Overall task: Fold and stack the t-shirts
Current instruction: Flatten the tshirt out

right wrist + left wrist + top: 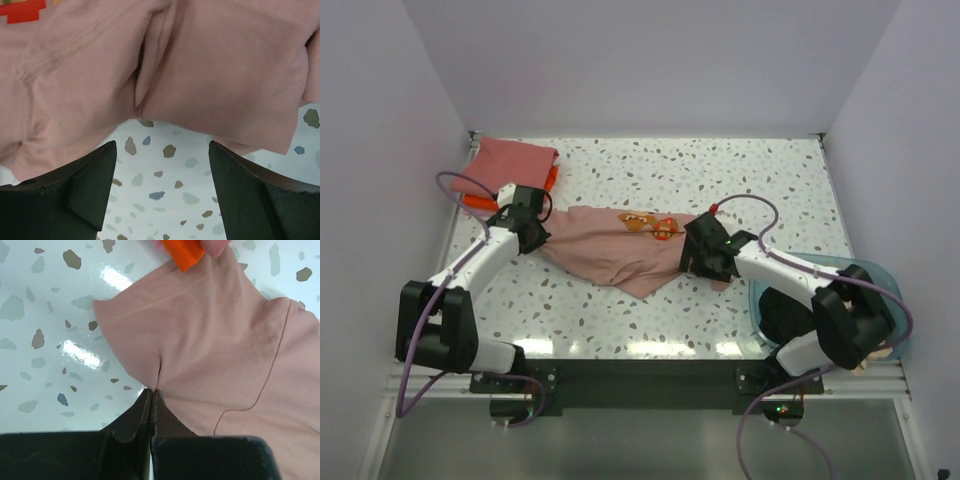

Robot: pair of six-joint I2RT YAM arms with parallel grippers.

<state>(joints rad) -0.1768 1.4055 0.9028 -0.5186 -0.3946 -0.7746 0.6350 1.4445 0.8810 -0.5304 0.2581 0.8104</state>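
Observation:
A dusty pink t-shirt (pixel 615 252) with an orange-and-red cartoon print (pixel 648 224) lies crumpled across the middle of the table. My left gripper (pixel 530 233) is shut on its left edge; in the left wrist view the closed tips (pixel 151 390) pinch a fold of the pink cloth (pixel 210 350). My right gripper (pixel 705 257) is open at the shirt's right end. In the right wrist view its gripper (pixel 162 144) has bare table between the fingers, and the pink cloth (pixel 215 70) lies just beyond the tips. A folded coral red shirt (pixel 515 160) lies on an orange one (pixel 480 200) at the back left.
A translucent blue tub (pixel 880 280) stands at the near right beside the right arm, with a black shirt (pixel 782 312) inside. An orange edge (pixel 183 252) shows at the top of the left wrist view. White walls close the table on three sides.

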